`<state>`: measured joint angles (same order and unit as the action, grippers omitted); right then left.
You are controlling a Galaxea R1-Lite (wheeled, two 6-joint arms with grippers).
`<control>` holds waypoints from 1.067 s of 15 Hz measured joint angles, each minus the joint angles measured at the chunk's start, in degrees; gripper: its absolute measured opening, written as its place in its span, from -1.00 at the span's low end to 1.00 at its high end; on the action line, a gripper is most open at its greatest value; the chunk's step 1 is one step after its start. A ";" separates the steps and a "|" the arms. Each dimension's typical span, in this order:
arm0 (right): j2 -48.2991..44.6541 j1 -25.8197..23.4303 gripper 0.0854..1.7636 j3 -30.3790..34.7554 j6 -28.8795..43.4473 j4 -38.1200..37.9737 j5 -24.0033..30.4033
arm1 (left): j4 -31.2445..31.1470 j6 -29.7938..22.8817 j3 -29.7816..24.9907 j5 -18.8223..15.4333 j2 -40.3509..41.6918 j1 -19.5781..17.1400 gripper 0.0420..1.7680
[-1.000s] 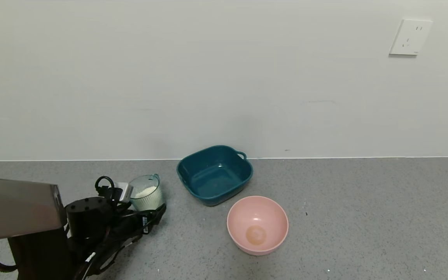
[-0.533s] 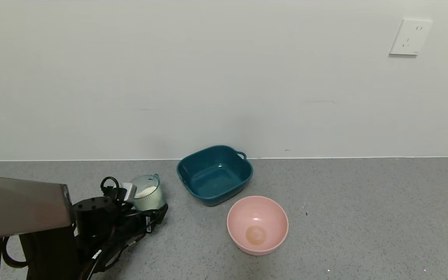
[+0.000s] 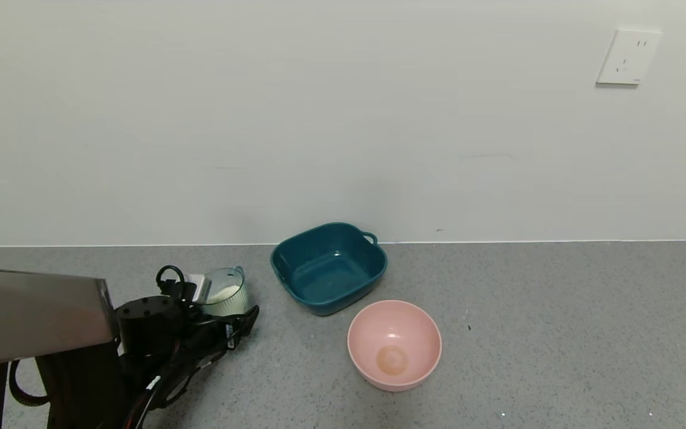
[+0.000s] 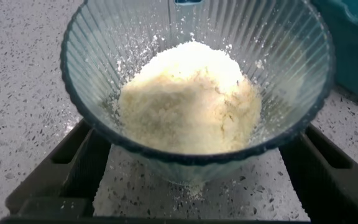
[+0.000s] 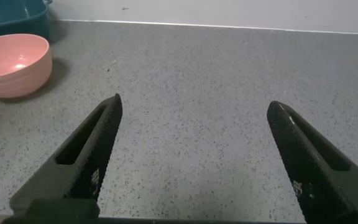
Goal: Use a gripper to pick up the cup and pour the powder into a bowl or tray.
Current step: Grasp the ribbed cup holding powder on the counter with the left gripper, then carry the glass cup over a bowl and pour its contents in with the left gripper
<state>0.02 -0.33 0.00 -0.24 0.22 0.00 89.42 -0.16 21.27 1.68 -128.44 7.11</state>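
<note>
Left end effector (image 4: 191,168) open around cup (image 4: 197,81), powder (image 4: 188,99) inside

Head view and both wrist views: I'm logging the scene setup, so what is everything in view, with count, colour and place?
cup: one, clear pale blue-green, ribbed, on the counter left of the tray.
powder: one heap, white to cream, inside the cup.
tray: one, dark teal, with handles, at the back by the wall.
bowl: one, pink, brownish spot inside, in front of the tray.
wall socket: one, white, upper right of the wall.
counter: one, speckled grey.
left end effector: black, its fingers on either side of the cup.
right end effector: black, open, over bare counter, away from the bowl.
</note>
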 joint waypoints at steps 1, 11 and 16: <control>0.00 0.00 0.92 0.00 -0.02 0.02 0.00 | 0.02 0.00 0.22 0.11 -0.15 0.00 0.94; 0.00 0.00 0.92 0.00 0.00 0.00 0.00 | -0.01 0.11 0.69 0.79 -0.52 0.00 0.45; 0.00 0.00 0.92 0.00 -0.05 0.02 0.00 | -0.01 0.00 0.69 0.85 -0.26 0.00 0.44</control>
<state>0.02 -0.33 0.00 -0.29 0.24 0.00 89.41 -0.16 21.97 2.54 -128.70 7.11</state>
